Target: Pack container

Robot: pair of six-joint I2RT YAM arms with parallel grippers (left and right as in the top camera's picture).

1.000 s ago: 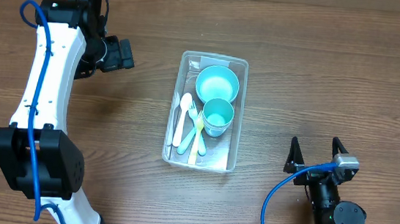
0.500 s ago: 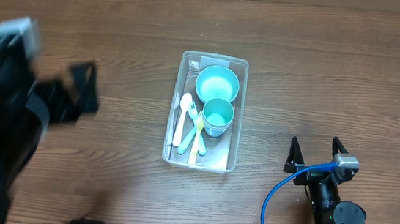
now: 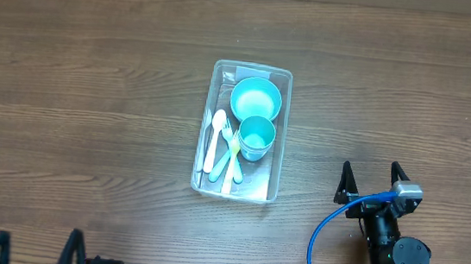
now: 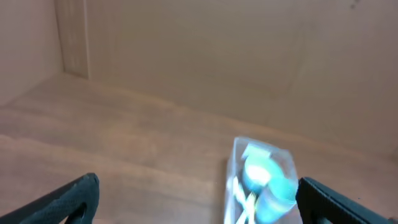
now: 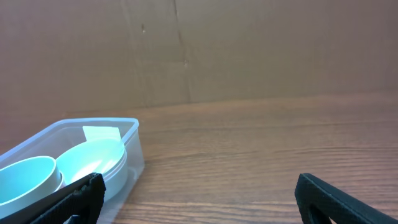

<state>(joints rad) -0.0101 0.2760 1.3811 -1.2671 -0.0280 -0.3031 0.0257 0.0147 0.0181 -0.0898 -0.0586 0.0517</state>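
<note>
— At the near left corner of the bench, what does the left gripper show?

— Only its dark tips poke into the overhead view, spread wide with nothing between them. Its wrist camera agrees: jaws fully apart, bare wood between them, and the container blurred beyond.

— And the container itself?

— It sits mid-bench, slightly right of centre, with its long side running far to near, well apart from both arms. Along its left wall lie a white spoon and a pale yellow fork. At its far end sits a teal bowl, with a teal cup just nearer. Whether their rims touch or overlap I cannot tell.

— The right gripper?

— It is close to the near right corner, jaws just as wide and empty, with a blue cable looping behind it. Its camera catches the container's end off to the left.

— So how far along is the packing?

— Essentially done, I judge: every item in view is inside and nothing lies loose on the wood. No lid shows, so whether closing remains I cannot say.
</note>
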